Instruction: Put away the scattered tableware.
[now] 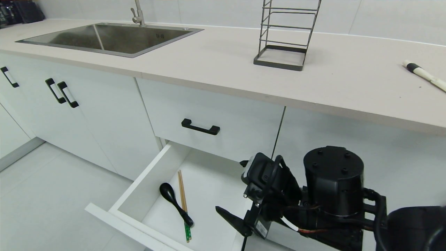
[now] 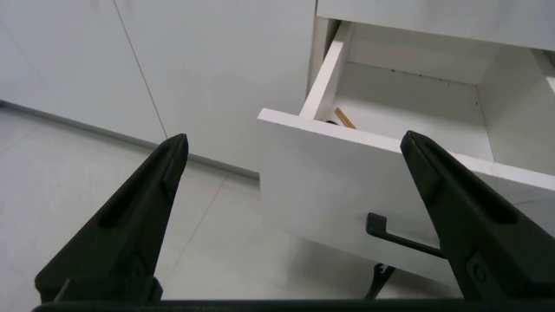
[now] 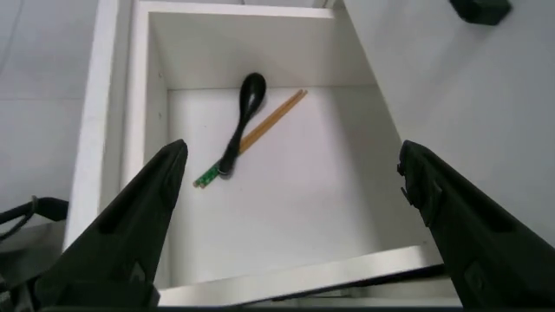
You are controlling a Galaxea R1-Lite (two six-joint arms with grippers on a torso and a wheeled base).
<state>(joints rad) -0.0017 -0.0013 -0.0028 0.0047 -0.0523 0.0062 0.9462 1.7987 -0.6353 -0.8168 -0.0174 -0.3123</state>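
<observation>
The black spoon (image 1: 177,206) lies on the floor of the open drawer (image 1: 146,174), toward its left side. Its bowl points to the back and its handle runs to the front. It rests slantwise across the pair of wooden chopsticks (image 1: 181,184), which have green ends toward the drawer front, and it touches them where they cross. In the right wrist view the spoon (image 3: 238,130) and chopsticks (image 3: 277,113) show on the white drawer floor (image 3: 329,191) below the right gripper (image 3: 292,154). This gripper hangs over the drawer with its two black fingers spread wide, holding nothing and clear of both pieces. In the head view it sits over the right part of the drawer, so the tableware lies to its left and lower down. The left gripper (image 2: 295,143) is outside the drawer, facing the drawer front (image 2: 347,199) and its black handle (image 2: 399,238). It is also spread wide and empty, and does not touch the panel. Above the open drawer is a shut drawer with a black handle (image 1: 200,127). On the beige counter (image 1: 216,69) are a steel sink (image 1: 108,36) at the left, a dark wire rack (image 1: 284,38) and, far right, a white stick-like thing with a black band (image 1: 423,74).
</observation>
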